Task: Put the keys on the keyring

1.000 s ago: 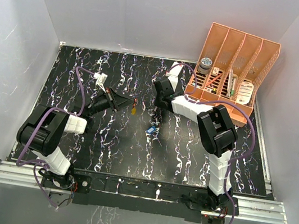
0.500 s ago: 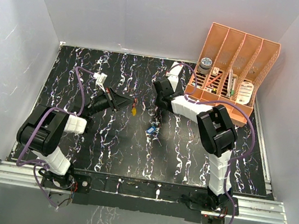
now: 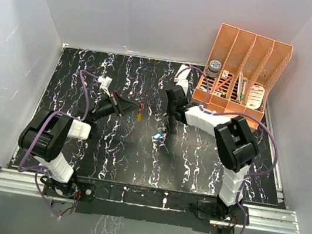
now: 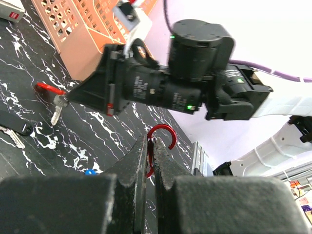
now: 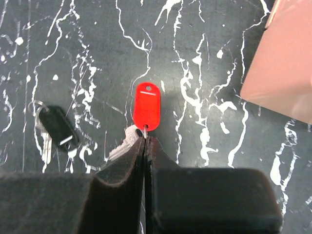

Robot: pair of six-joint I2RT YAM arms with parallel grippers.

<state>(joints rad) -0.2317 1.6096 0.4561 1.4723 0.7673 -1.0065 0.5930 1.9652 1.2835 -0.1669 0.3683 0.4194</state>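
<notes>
My left gripper [image 4: 150, 141] is shut on the keyring [image 4: 163, 132], a thin red clip whose hooked end sticks up past the fingertips. From above, this gripper [image 3: 125, 107] is held left of centre, with a red and yellow speck [image 3: 139, 113] just beyond its tip. My right gripper [image 5: 145, 139] is shut on the small wire loop of a red-headed key [image 5: 146, 111], whose metal blade [image 5: 122, 143] hangs just above the mat. A blue-headed key [image 3: 157, 135] lies next to the right gripper [image 3: 170, 130]. A black-tagged key [image 5: 58, 129] rests further left.
An orange slotted organizer [image 3: 243, 71] with small items stands at the back right, close behind the right arm. The black marbled mat [image 3: 138, 156] covers the table. White walls close in the left, back and right sides.
The right gripper has shut on the red-headed key's loop, and its arm has swung a little nearer and rightward. The left arm with the keyring has not moved.
</notes>
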